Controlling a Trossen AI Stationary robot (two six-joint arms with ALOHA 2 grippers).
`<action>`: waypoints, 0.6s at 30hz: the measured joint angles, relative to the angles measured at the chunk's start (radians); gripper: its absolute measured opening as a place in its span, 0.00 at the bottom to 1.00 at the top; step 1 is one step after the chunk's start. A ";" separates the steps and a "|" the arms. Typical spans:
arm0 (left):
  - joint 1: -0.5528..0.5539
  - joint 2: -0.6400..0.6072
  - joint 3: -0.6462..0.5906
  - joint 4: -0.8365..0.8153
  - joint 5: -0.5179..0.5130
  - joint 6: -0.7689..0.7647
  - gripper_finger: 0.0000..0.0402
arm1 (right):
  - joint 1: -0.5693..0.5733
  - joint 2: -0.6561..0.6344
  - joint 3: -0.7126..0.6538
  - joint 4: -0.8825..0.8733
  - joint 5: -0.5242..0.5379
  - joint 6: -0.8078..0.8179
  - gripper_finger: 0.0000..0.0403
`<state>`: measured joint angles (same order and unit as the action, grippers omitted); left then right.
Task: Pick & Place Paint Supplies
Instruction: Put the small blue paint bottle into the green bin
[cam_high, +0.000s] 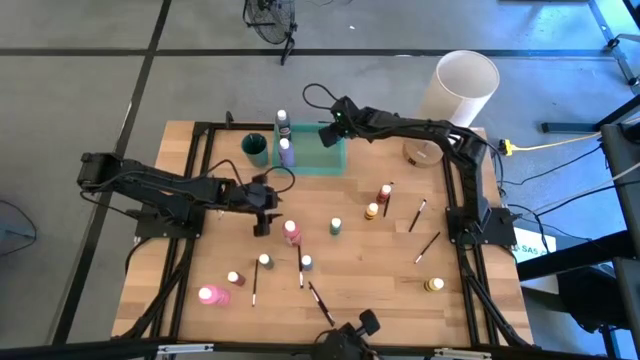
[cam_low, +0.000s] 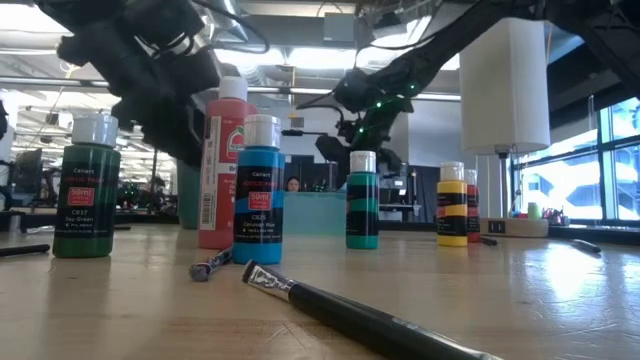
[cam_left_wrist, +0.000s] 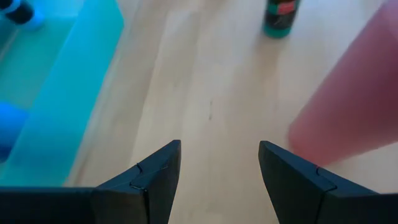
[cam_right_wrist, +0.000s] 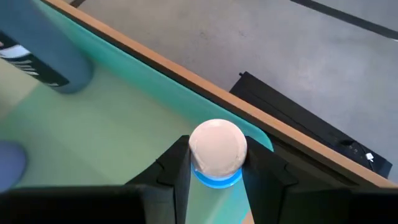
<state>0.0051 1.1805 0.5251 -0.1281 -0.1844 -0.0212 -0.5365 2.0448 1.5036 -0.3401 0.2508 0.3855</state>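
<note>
R gripper (cam_right_wrist: 214, 171) fingers clamp blue bottle (cam_right_wrist: 216, 152) upright over green tray (cam_high: 335, 160); L gripper (cam_left_wrist: 217, 168) fingers open, pink bottle (cam_high: 291, 232) just beside, gripper tilted.

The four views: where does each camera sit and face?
High view: above the table, facing down; both arms and translucent green rectangular tray.
Low view: table height, facing level across paint bottles; arms overhead.
Left wrist view: facing table; open jaws beside pink bottle.
Right wrist view: over tray; jaws shut on white-capped blue bottle.
Both wrist views share the tray.
</note>
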 joint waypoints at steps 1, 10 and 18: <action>0.000 0.000 0.000 0.005 0.009 0.000 0.53 | 0.000 0.003 0.000 0.004 0.000 0.000 0.29; 0.000 0.000 0.000 0.005 0.022 0.008 0.53 | -0.001 0.013 0.002 0.011 0.004 -0.004 0.29; 0.000 0.000 0.000 0.004 0.022 0.008 0.53 | -0.001 0.013 0.002 0.005 0.000 0.002 0.29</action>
<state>0.0051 1.1805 0.5251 -0.1246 -0.1623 -0.0128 -0.5373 2.0579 1.5055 -0.3354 0.2509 0.3878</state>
